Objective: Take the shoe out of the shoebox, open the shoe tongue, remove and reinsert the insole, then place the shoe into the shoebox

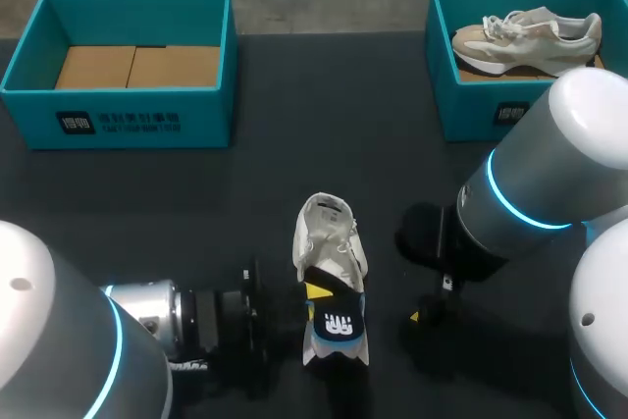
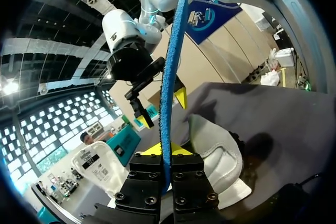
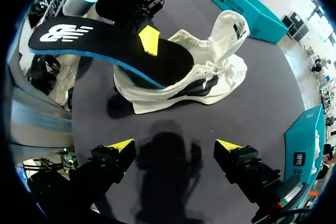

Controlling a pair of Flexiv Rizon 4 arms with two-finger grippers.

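Note:
A white shoe (image 1: pixel 331 240) lies on the black table, tongue pulled open, and shows ahead of my right gripper (image 3: pixel 175 145) as the white shoe (image 3: pixel 215 72). Its black insole with a blue edge (image 1: pixel 339 321) sticks out of the shoe's opening; the toe end is inside and the heel end is raised. My left gripper (image 1: pixel 314 291) is shut on that insole (image 3: pixel 105 45), a yellow fingertip (image 3: pixel 149 39) pressed on its top. In the left wrist view the insole (image 2: pixel 170 77) stands edge-on between the fingers. My right gripper (image 1: pixel 422 316) hangs open beside the shoe, holding nothing.
An empty teal shoebox (image 1: pixel 118 120) stands at the back left. A second teal shoebox (image 1: pixel 471 115) at the back right holds a beige shoe (image 1: pixel 525 31). Bare black tabletop lies between the boxes and around the white shoe.

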